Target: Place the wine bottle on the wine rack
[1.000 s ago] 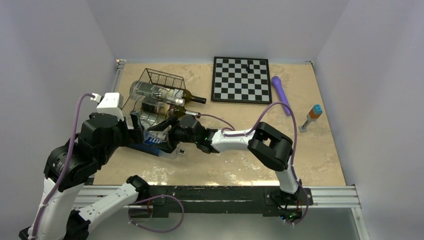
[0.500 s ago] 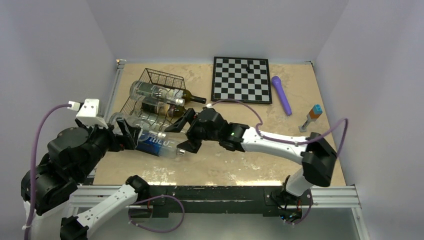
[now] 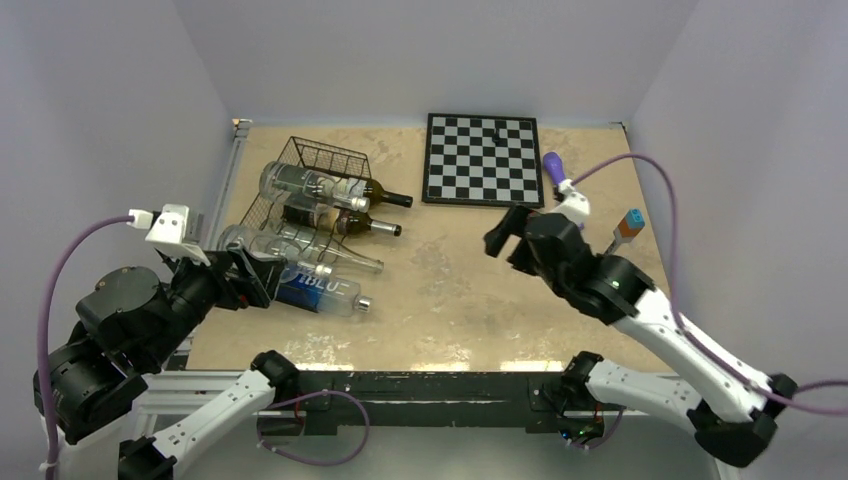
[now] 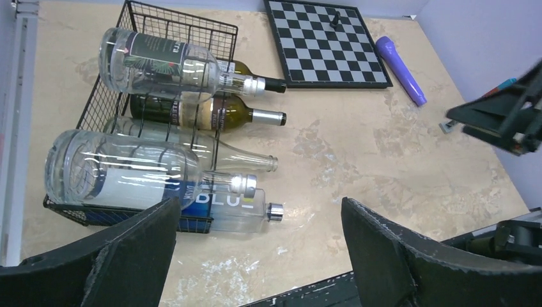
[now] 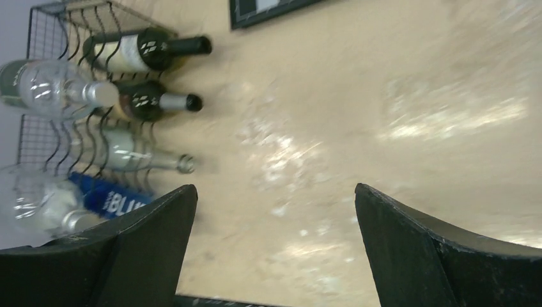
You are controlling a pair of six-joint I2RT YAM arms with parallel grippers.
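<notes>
The black wire wine rack (image 3: 325, 158) stands at the table's left and holds several bottles lying side by side. A clear wine bottle with a blue label (image 3: 318, 293) lies at the rack's near end, its capped neck sticking out to the right; nothing grips it. My left gripper (image 3: 258, 280) hovers open just left of that bottle, which also shows beyond the jaws in the left wrist view (image 4: 220, 203). My right gripper (image 3: 505, 235) is open over the bare middle-right of the table, far from the rack (image 5: 45, 134).
A black-and-white chessboard (image 3: 483, 160) with one dark piece lies at the back. A purple cylinder (image 3: 563, 188) and a small orange-and-blue object (image 3: 627, 230) lie at the right. Grey walls close in three sides.
Both grippers have let go of the blue-label bottle, the right one swinging far right, the left one staying close by. The bottle has stayed at the rack's near end.
</notes>
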